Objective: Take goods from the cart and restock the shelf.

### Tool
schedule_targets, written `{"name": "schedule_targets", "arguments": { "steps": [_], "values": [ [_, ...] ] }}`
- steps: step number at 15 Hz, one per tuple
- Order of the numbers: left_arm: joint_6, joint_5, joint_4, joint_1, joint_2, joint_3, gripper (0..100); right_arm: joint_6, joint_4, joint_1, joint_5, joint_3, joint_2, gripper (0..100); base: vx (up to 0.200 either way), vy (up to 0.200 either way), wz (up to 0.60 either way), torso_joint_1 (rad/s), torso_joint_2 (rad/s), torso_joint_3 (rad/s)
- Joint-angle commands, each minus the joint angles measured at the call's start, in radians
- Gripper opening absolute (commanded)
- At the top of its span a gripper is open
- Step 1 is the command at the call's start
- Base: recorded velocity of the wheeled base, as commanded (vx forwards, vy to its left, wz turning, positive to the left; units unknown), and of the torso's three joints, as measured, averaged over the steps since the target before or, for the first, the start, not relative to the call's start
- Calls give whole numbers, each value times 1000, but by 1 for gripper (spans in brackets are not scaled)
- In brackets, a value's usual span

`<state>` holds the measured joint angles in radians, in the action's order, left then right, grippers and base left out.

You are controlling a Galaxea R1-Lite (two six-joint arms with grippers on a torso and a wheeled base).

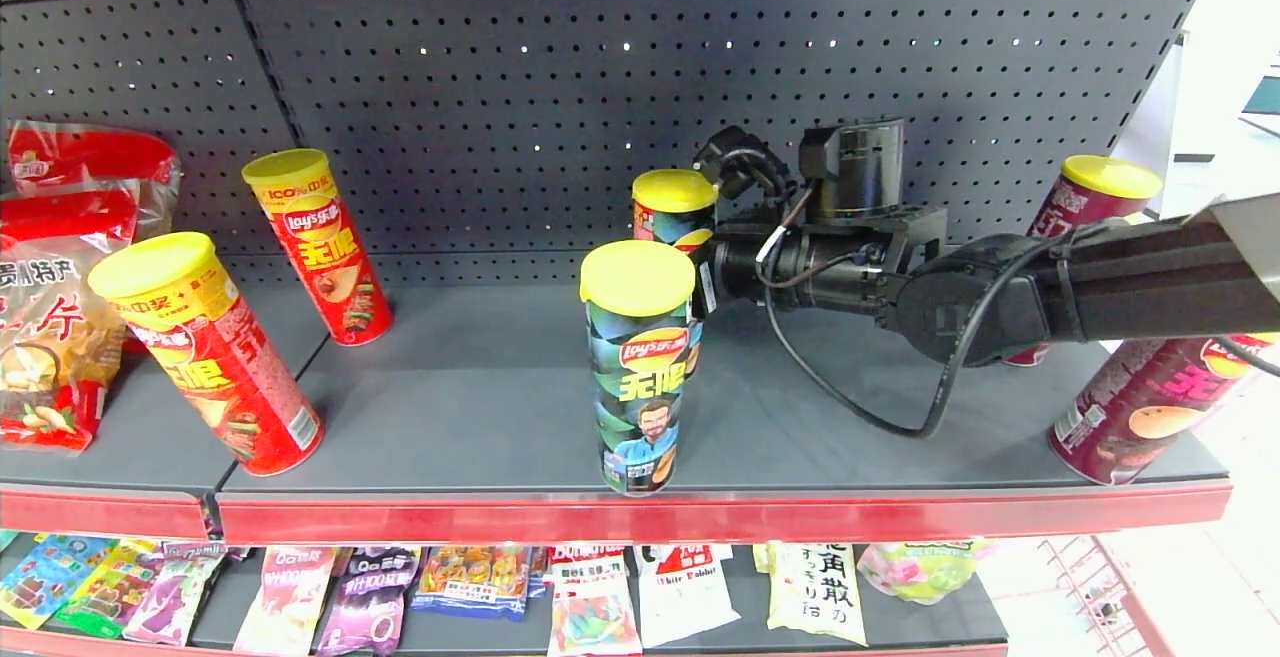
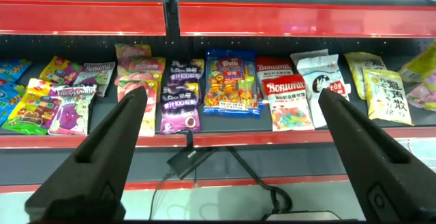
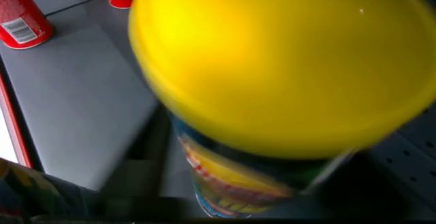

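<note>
Two green-and-black chip cans with yellow lids stand mid-shelf, one (image 1: pixel 640 377) at the front edge and one (image 1: pixel 673 205) right behind it. My right arm comes in from the right, and my right gripper (image 1: pixel 702 272) sits against the rear can, partly hidden by the front one. The right wrist view looks down on a yellow lid (image 3: pixel 286 60) from very close. My left gripper (image 2: pixel 231 94) is open and holds nothing, facing the lower shelf of snack bags (image 2: pixel 225 81).
Red chip cans (image 1: pixel 205 352) (image 1: pixel 318 242) stand on the shelf's left, next to red snack bags (image 1: pixel 50 307). Maroon cans (image 1: pixel 1150 407) (image 1: pixel 1095 192) stand at the right. The shelf (image 1: pixel 470 377) has bare room between the cans. A red lip (image 1: pixel 700 517) runs along its front.
</note>
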<state>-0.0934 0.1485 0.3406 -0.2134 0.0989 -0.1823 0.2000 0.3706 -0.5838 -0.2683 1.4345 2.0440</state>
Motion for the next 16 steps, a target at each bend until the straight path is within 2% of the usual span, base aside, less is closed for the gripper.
{"name": "schedule_targets", "arguments": {
  "steps": [1,5,16],
  "values": [
    [0,0,0,0,2,0,100,1,-1,-1,0,0,-2,100,0,0,0,0,0,0],
    [-2,-1,0,0,2,0,100,-5,-1,1,6,-23,-41,100,0,0,0,0,0,0],
    [0,-12,0,0,2,0,100,-19,1,65,141,-259,-191,100,0,0,0,0,0,0]
  ]
}}
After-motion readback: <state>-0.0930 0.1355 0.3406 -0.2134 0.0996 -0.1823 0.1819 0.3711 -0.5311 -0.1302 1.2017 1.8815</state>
